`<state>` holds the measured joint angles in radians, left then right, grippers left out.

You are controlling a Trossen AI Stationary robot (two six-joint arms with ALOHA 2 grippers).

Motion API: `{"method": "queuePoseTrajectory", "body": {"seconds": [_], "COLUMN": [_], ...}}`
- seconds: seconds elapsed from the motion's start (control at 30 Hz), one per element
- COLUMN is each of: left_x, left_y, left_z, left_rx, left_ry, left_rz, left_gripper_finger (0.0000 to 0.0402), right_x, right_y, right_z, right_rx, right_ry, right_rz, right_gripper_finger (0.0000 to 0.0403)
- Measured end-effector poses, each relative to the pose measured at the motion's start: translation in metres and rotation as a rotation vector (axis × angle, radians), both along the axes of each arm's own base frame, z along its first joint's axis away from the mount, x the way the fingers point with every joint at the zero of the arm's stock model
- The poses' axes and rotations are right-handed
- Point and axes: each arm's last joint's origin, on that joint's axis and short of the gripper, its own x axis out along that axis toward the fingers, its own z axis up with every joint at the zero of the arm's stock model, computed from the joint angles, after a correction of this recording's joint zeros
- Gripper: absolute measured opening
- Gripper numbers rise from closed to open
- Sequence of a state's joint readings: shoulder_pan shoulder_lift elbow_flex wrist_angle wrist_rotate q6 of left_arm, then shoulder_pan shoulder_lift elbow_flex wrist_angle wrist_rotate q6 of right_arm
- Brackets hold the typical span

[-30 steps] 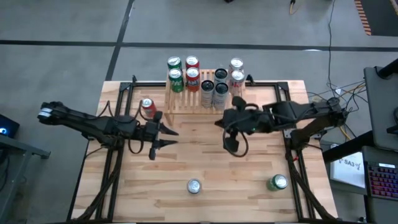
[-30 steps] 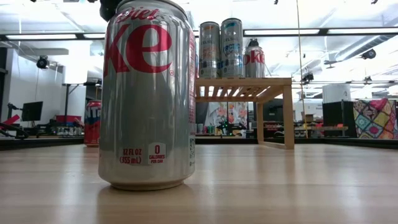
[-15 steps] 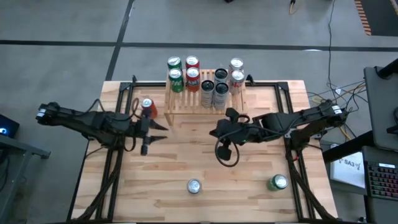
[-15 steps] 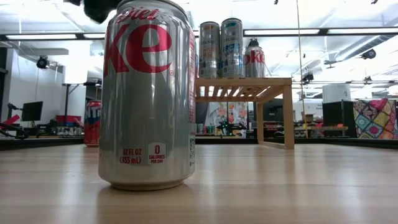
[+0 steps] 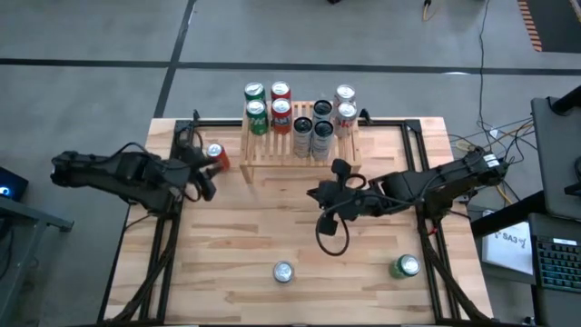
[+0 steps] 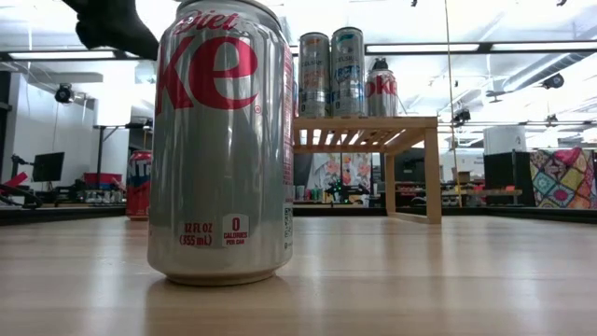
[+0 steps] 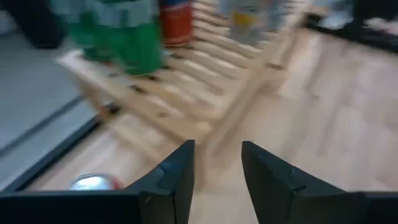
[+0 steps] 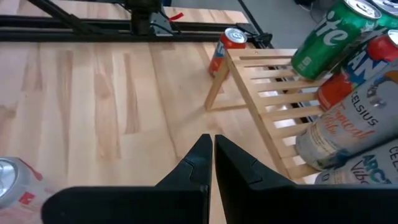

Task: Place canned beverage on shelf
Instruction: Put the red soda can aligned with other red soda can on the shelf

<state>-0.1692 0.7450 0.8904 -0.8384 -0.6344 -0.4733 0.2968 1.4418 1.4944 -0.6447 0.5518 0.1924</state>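
Observation:
The shelf [image 5: 300,145], a low light-wood slatted rack, stands at the table's far middle with several cans upright on it. A red can [image 5: 214,156] stands on the table just left of it. A silver can [image 5: 283,271] and a green can [image 5: 406,265] stand near the front edge. My left gripper [image 5: 201,182] hovers open beside the red can, slanting toward the shelf [image 7: 186,93]; nothing is between its fingers [image 7: 180,171]. My right gripper [image 5: 315,193] hangs shut over the table's middle, below the shelf's front edge, holding nothing [image 8: 212,149].
Black frame rails [image 5: 168,245] run along the table's left and right sides. The silver can [image 6: 224,140] fills the low view's foreground, with the shelf [image 6: 368,131] behind it. Bare wood [image 5: 272,227] lies between the shelf and the front cans.
My left gripper has drawn back toward the table's left edge and far side, next to the red can, turning from slanting right across the table to slanting at the shelf. My right gripper has sunk and shifted a little toward the near edge, still shut.

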Motion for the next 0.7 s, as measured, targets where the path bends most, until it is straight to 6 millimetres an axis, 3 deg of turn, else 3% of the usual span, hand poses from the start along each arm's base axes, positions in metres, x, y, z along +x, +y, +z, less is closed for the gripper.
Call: {"method": "queuePoseTrajectory", "body": {"seconds": [0.13,0.37,0.7], "left_x": [0.0,0.007,0.016], "left_y": [0.007,0.024,0.086], "left_z": [0.005,-0.01,-0.033], "left_rx": [0.034,-0.031,-0.195], "left_ry": [0.103,0.347,0.564], "left_rz": [0.032,-0.08,-0.021], "left_gripper_finger": [0.0094,0.0044,0.001], "right_x": [0.0,-0.002,-0.002], "right_y": [0.0,-0.001,-0.001], "right_z": [0.0,-0.004,-0.012], "right_rx": [-0.024,-0.061,-0.086], "right_ry": [0.013,0.057,0.09], "right_rz": [0.015,0.036,0.05], "right_gripper_finger": [0.0009,0.0009,0.0009]}}
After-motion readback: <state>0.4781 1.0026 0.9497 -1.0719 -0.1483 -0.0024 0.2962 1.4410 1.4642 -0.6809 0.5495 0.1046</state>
